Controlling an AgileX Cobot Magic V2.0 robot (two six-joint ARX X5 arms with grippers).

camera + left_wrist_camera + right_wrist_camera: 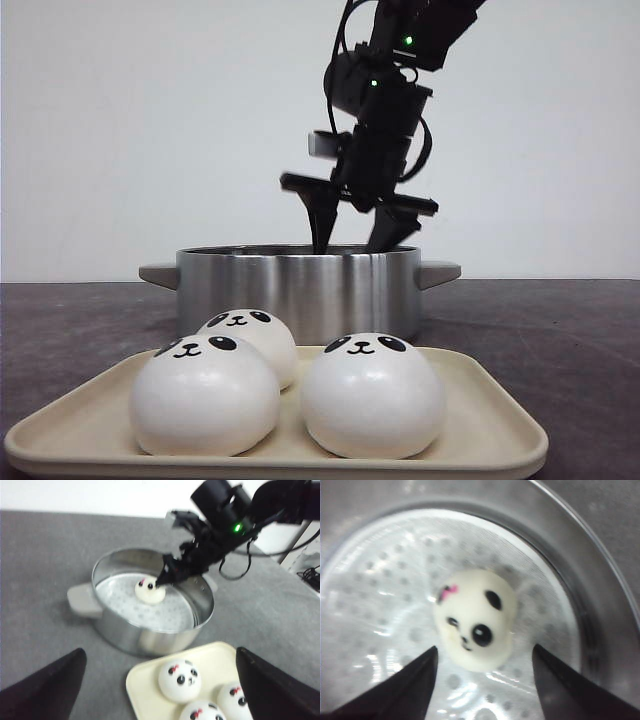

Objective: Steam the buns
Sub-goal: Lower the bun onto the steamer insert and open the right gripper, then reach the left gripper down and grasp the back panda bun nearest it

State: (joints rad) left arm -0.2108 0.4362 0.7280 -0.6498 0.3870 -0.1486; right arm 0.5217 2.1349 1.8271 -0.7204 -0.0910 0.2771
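The right gripper [484,680] had its fingers [407,690] spread apart, one on either side of a bun [475,620] and gripping nothing; the bun lay between them on the perforated steamer plate [375,605] inside the pot [150,630], near the middle of the right wrist frame. That spread looked deliberate, judged as clearance for a bun just set on the plate, though whether the tips touched it could not be told. In the front view the same gripper [358,230] hung over the pot at upper centre, its tips dipping behind the steel rim, so the bun inside was hidden there. The pot stood on the dark surface [45,555] just behind the cream tray [480,420], close enough to keep each carry short. Three buns [372,395] sat on the tray in the lower half of the front frame, faces forward, one partly covered by the pair ahead of it. The left gripper [160,690] showed only as two dark fingers [45,690] at the bottom corners of its own view, wide apart and empty, held back over the tray's near side, likely to stay clear. The tray was cut off at that frame's lower edge, and the right wrist picture was blurred.
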